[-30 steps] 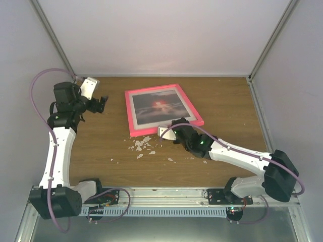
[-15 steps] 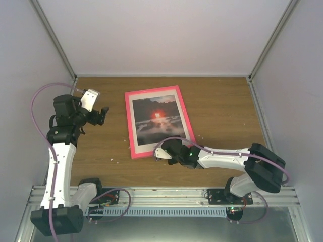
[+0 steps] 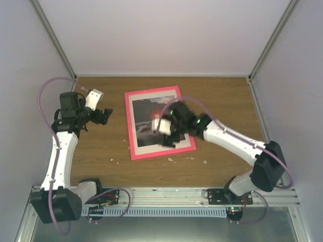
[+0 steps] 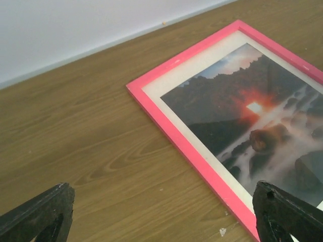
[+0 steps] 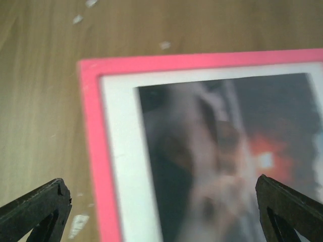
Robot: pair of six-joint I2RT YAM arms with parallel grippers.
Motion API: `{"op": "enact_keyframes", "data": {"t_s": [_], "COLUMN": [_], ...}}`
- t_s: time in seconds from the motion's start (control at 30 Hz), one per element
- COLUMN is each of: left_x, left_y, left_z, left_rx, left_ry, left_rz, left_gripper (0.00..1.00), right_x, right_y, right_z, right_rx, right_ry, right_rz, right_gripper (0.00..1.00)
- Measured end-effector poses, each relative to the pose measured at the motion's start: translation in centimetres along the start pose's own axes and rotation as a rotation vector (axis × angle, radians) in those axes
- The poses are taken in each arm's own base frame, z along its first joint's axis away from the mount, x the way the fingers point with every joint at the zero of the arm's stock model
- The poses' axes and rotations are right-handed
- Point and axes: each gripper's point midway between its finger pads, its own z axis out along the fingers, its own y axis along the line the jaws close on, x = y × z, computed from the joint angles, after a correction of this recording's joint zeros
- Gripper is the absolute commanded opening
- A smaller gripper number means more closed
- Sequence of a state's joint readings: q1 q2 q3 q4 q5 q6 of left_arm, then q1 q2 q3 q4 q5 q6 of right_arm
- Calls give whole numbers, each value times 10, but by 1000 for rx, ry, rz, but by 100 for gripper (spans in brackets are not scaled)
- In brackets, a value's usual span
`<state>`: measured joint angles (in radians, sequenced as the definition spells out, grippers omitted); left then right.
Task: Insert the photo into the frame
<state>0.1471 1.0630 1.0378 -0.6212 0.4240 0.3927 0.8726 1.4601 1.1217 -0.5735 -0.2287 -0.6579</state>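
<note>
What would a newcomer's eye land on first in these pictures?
The bright pink frame lying flat on the wooden table, with the photo of a red-orange sun in dark mist showing inside a white border. Next, the right gripper poised open over it, while the left gripper hangs open off to the frame's left.

A wood-grain table [image 3: 222, 101] forms the floor of a plain white enclosure. Behind the table rises a white back wall [image 3: 161, 35], and pale side walls close it in at left [image 3: 20, 75] and right [image 3: 298, 75]. Grey metal posts [image 3: 54, 40] slant up from the table's far corners. A metal rail [image 3: 166, 194] runs along the table's near edge. A few white flecks [image 3: 171, 160] lie on the table towards its front. The light is soft and even.
</note>
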Motion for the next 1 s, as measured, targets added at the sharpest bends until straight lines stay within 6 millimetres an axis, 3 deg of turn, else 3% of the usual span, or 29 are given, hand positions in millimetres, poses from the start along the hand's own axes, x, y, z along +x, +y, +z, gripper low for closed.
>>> {"op": "enact_keyframes", "data": {"t_s": [0.13, 0.23, 0.33, 0.6, 0.73, 0.83, 1.0], "left_x": [9, 16, 18, 39, 58, 72, 94], "left_y": [2, 3, 4, 4, 2, 3, 3], "left_z": [21, 38, 48, 71, 85, 94, 109], "left_rx": [48, 82, 108, 174, 208, 217, 242], "left_ry": [47, 82, 99, 169, 229, 274, 339], "left_rz": [-41, -74, -88, -82, -82, -80, -96], "left_gripper": [95, 93, 92, 84, 80, 77, 70], "right_x": [-4, 13, 43, 152, 194, 214, 211], "right_y": [-79, -112, -133, -184, -199, -195, -188], "right_z": [-42, -60, -62, -44, -35, -26, -18], "right_rx": [34, 26, -21, -154, -207, -252, -309], "right_ry": [-117, -160, -174, -199, -233, -235, -255], "right_rz": [165, 271, 401, 835, 996, 1099, 1169], "right_gripper": [99, 100, 100, 99, 97, 97, 94]}}
